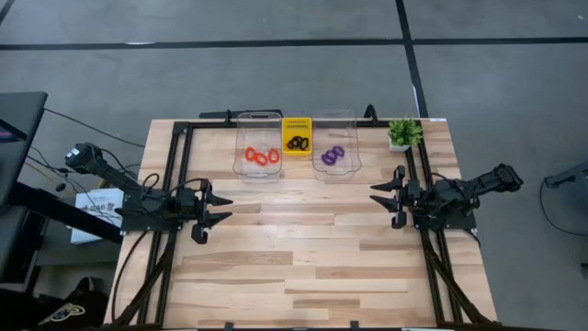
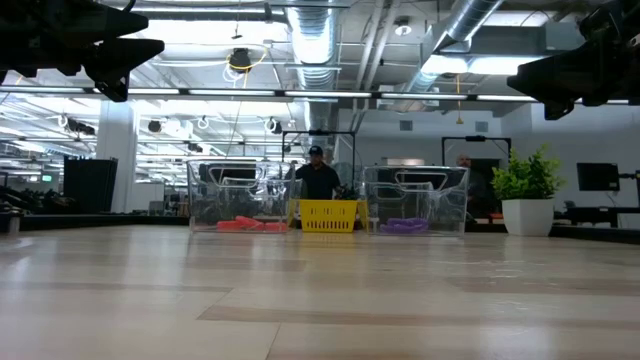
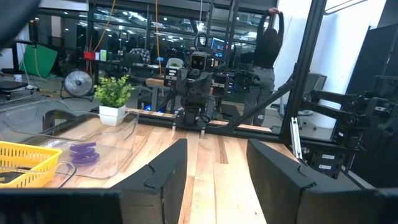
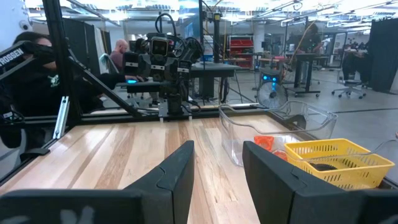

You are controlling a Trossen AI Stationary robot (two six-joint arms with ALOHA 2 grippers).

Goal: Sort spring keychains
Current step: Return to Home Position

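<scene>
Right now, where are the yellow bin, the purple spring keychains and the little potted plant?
yellow bin [image 1: 296, 123], high view, bare part near its rim.
purple spring keychains [image 1: 333, 156], high view, middle of the pile.
potted plant [image 1: 403, 131], high view, its green leaves.

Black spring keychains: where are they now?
High view: the black spring keychains lie in the yellow bin, far centre, between the left clear bin and the right clear bin.
</scene>
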